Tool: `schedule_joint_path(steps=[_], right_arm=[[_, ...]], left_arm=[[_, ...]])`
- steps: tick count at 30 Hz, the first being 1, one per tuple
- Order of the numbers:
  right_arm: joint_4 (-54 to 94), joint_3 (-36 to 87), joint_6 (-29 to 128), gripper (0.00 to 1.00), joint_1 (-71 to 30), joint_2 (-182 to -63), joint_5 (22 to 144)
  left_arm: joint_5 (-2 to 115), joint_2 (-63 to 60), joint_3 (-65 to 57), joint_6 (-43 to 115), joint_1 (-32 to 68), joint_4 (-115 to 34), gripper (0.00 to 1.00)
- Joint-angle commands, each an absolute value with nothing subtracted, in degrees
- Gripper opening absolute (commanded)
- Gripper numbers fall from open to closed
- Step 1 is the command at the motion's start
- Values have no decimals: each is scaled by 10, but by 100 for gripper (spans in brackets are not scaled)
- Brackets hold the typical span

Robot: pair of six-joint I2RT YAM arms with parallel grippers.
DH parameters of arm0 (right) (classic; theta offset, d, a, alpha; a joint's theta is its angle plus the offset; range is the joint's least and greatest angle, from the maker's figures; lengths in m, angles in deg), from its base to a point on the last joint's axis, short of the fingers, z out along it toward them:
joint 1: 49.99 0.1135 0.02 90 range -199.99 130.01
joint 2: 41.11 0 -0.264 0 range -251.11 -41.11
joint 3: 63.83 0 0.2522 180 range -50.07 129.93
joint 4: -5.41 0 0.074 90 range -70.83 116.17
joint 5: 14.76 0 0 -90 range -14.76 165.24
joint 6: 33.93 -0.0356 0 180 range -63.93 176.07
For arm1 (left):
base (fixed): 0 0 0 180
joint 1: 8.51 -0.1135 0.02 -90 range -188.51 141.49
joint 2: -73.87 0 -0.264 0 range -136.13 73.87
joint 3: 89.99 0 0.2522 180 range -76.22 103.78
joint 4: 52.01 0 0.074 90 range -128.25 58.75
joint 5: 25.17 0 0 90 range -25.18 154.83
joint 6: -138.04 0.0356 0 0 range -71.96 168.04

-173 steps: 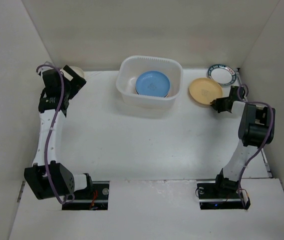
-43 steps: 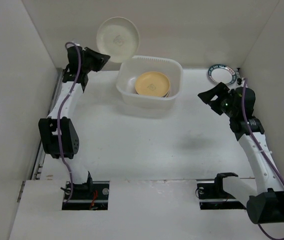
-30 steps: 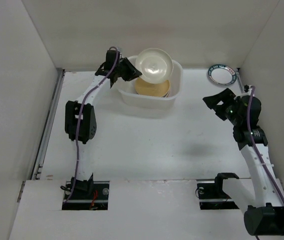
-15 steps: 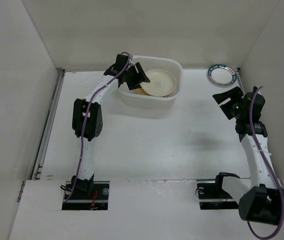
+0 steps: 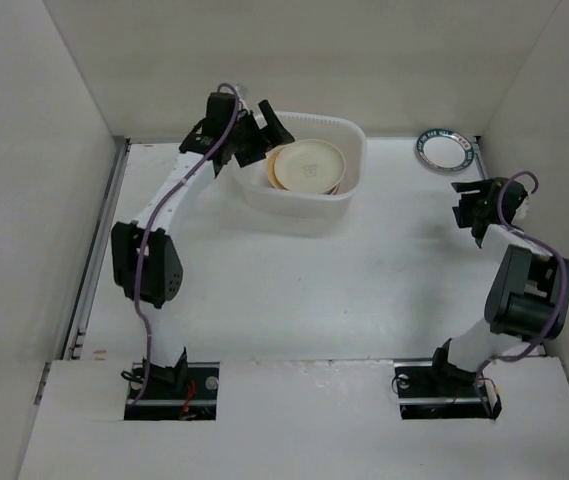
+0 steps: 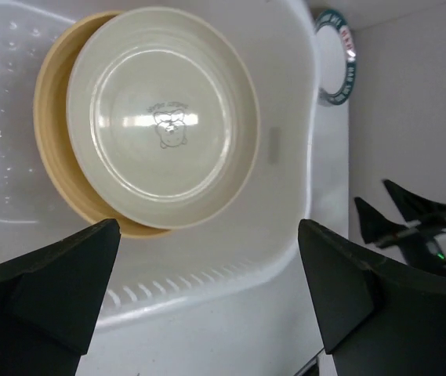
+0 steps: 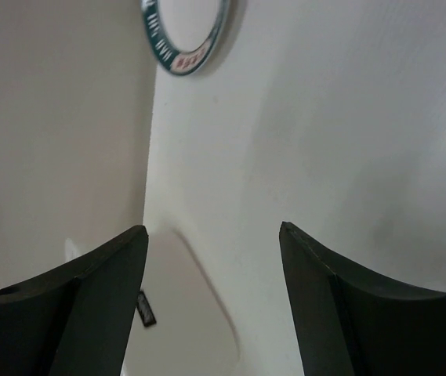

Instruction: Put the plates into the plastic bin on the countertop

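Note:
The plastic bin [image 5: 300,206] stands at the back middle of the countertop [image 5: 294,280]. A cream plate [image 5: 308,166] lies in it on a yellow-orange plate [image 6: 51,160]; both fill the left wrist view, cream plate [image 6: 164,117] uppermost. My left gripper [image 5: 266,133] hovers open and empty over the bin's left rim [image 6: 230,262]; left gripper [image 6: 208,227]. A white plate with a teal rim [image 5: 445,149] lies at the back right corner, also teal-rimmed plate [image 7: 185,31]. My right gripper [image 5: 471,207] stands open and empty short of it; right gripper [image 7: 213,227].
White walls close in the countertop on three sides; the right wall [image 5: 544,130] is close beside the right arm. The rounded white shape with a small dark label [image 7: 183,313] in the right wrist view is the plastic bin.
The left gripper opened and let the cream plate drop into the bin onto the yellow-orange plate, then drew back left. The right arm swung back toward the right wall.

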State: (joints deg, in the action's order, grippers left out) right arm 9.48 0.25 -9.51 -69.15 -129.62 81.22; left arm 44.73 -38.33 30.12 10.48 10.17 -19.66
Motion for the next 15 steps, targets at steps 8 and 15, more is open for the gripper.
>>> schedule_joint_path(steps=[8, 15], right_arm=[[-67, 181, -235, 72, -711, -1540, 853], [-46, 289, -276, 70, -710, -1648, 872]], left_arm=[[495, -68, 123, 91, -3, -273, 100], [493, 5, 67, 88, -67, -240, 100]])
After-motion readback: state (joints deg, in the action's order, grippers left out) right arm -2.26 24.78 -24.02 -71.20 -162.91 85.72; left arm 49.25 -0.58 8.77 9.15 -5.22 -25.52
